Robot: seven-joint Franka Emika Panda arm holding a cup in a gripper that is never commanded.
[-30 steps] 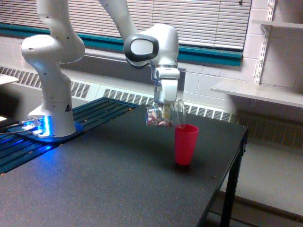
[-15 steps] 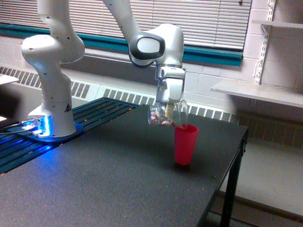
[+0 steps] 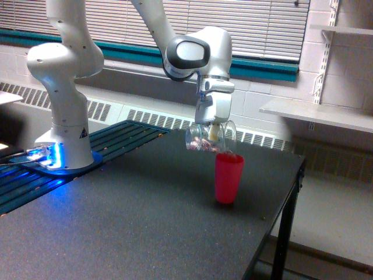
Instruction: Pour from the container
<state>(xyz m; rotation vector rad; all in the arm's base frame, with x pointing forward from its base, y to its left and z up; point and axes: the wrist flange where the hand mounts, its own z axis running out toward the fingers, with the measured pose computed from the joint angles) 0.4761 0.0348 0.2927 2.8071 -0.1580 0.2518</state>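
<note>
Dark bench [image 3: 145, 233], blinds behind: container [image 3: 208, 139] lay tipped on its side above the pink cup [image 3: 228, 178].
Fingers [image 3: 213, 132] pinched it from the side; I judged its mouth over the cup's rim, long axis near level.

Pink cup [image 3: 228, 178]: sole obstacle on black table [image 3: 116, 233], directly under tilted container [image 3: 204, 139] and gripper [image 3: 213, 132]. Robot base [image 3: 64, 140] blocks far corner, exterior view's left. Table front and edges otherwise open to passage.
</note>
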